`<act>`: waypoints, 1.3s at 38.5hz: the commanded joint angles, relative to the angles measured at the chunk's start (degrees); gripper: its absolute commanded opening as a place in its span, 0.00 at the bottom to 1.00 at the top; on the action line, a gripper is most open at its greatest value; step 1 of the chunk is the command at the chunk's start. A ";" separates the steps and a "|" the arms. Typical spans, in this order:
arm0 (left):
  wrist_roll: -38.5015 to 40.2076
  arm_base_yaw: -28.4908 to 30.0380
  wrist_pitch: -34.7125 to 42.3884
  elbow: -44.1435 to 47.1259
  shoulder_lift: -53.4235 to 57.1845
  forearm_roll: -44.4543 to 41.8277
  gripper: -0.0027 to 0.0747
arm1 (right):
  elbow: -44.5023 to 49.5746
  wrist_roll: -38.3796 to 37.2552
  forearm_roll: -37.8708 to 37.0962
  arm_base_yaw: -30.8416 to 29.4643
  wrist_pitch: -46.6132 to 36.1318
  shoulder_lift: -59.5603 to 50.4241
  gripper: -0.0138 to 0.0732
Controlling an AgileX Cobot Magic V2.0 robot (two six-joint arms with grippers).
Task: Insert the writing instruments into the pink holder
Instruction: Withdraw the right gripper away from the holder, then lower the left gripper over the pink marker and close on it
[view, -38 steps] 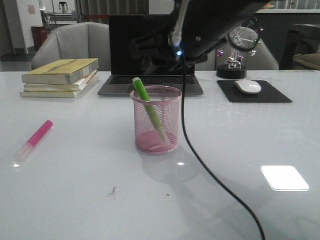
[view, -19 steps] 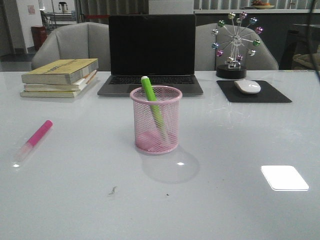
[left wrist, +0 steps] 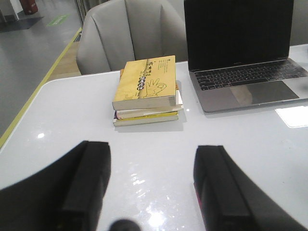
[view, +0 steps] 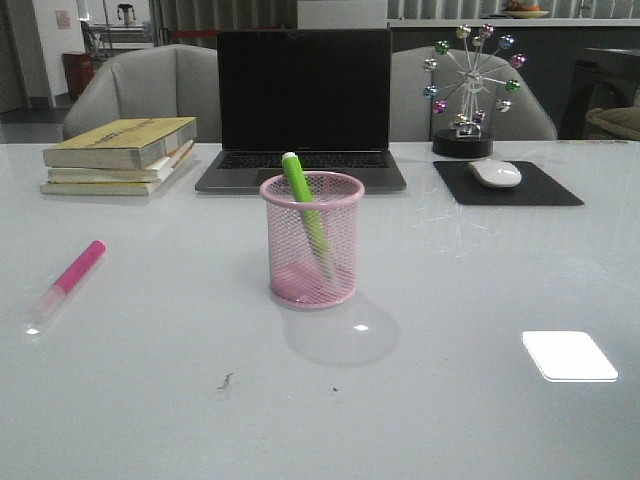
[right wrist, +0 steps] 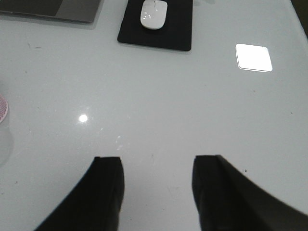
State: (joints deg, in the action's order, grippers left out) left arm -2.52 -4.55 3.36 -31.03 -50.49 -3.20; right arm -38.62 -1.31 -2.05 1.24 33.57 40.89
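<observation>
- Left gripper [left wrist: 153, 187]: spread wide with nothing between the dark fingers [left wrist: 86, 185]; hovering over bare white tabletop, with a stack of yellow-covered books [left wrist: 147, 89] and an open laptop [left wrist: 240, 53] beyond.
- Right gripper [right wrist: 156, 192]: likewise parted and empty, above the table [right wrist: 159, 110]; mouse [right wrist: 153, 13] on its black mouse pad [right wrist: 156, 29] further off; a sliver of pink rim just showing at one edge of the right wrist view.
- Out of the front view entirely, both arms; a second ago a dark arm and its cable hung over the cup, gone half a second later and absent now.
- Green highlighter [view: 305, 215]: standing inside the pink holder [view: 312, 240], leaning against the rim with its capped end poking above it; more upright than a second ago, unchanged over the last half second, so apparently settled after release.
- Pink highlighter [view: 68, 280]: lying flat on the table well to the left of the holder, clear cap toward the camera; untouched across all three front views.
- Judged progress: about half done; one marker in, one still out.
- Likely next call: left arm suits the pink marker, being on that side; a low grasp on a flat-lying, round-bodied marker risks rolling it away.
- Possible snag: second insertion could knock the leaning green marker or nudge the light mesh cup.
</observation>
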 commanded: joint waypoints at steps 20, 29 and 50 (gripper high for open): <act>0.44 -3.99 -20.43 -27.36 -15.51 5.57 0.61 | -0.71 0.41 -0.84 -0.33 -3.92 -1.71 0.67; 1.69 -7.73 -39.13 -41.51 -30.88 6.31 0.61 | -0.71 0.41 -0.84 -0.33 -3.43 -1.71 0.67; 7.27 -7.76 -53.74 -61.42 -56.32 6.31 0.61 | -0.71 0.45 -4.21 -0.33 0.63 -1.71 0.67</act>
State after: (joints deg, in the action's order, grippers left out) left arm 3.68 -11.90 -50.94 -89.27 -107.56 2.57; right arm -37.75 -1.31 -4.32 1.24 36.69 39.48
